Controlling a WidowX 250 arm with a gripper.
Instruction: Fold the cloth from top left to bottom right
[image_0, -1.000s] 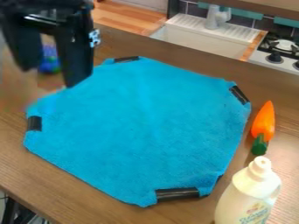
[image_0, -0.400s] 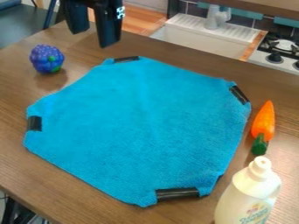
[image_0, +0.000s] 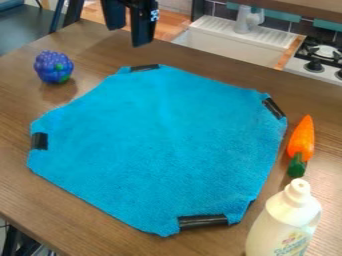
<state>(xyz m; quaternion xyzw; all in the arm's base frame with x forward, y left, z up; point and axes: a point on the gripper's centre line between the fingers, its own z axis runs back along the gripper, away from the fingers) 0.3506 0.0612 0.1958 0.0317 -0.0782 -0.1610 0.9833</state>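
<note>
1. Pincer (image_0: 128, 36) over far edge of table, fingers spread, nothing betw. them.
2. Blue cloth (image_0: 160, 145) flat, approx. mid-table, unfolded; black strips at its corners.
3. Handling (est.): light, soft, limp; prob. grippy nap, not fragile. Strips maybe stiffer.
4. Grasp (est.): pinch far corner by far strip (image_0: 144, 68), slightly L of ctr; lift low, carry twd near R. Shallow pinch may slip; cloth may drag/bunch.
</note>
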